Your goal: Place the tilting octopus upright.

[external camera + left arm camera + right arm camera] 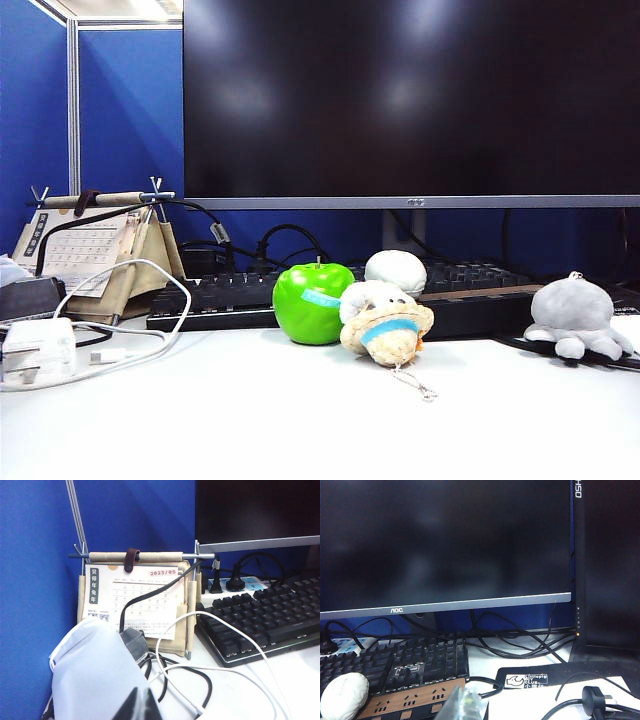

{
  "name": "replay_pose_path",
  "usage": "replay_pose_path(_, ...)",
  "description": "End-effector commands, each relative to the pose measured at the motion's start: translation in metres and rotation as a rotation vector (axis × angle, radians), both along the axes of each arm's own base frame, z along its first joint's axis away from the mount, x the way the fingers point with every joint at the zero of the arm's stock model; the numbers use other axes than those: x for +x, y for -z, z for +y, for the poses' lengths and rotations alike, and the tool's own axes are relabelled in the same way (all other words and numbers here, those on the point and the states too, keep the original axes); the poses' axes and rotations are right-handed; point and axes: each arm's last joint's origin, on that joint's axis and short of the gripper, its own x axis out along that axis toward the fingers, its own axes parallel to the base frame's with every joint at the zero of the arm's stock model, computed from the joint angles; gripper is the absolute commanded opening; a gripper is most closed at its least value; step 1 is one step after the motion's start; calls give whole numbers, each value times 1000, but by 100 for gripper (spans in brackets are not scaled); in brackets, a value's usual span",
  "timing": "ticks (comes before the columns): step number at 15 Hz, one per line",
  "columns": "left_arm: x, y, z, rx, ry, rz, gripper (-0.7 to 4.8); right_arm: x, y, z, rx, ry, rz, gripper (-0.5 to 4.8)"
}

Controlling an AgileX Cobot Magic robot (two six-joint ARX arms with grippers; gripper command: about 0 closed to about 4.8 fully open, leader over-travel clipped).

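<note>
Exterior view is showing the tilting octopus (577, 316) far on the right of the white surface (300, 420), just in front of the right end of the black keyboard (250, 295). Its round head is being carried on top, the stubby legs are being spread below on a dark mat, and the small keyring is being seen at the crown — so it is looking upright, or nearly so, although a slight lean cannot be excluded from this angle. No arm is being seen near it in this view.

Near the middle, a green apple (310, 302), a beige plush with a blue band (386, 325) and a white ball (396, 271) are being left untouched.

The left tool (141, 707) is being seen only as dark finger tips at the edge of the left wrist view, over a white mask (92, 672) and cables beside a desk calendar (132, 597); it is fully closed. The right tool (462, 705) is being seen blurred in the right wrist view, facing the monitor (445, 540); its fingers are being kept together and nothing is being held.

The task is being judged as done or almost done — what is left is perhaps only a check that the octopus is standing steadily.
</note>
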Motion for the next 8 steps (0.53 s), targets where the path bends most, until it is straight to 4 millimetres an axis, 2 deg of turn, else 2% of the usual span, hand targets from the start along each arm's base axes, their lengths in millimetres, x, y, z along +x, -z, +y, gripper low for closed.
replay_pose_path(1,0,-1,0,-2,5,-15,22,0,3,0,2,2,20,-6)
replay_pose_path(8,0,-1,0,-2,5,-15,22,0,3,0,2,2,20,-6)
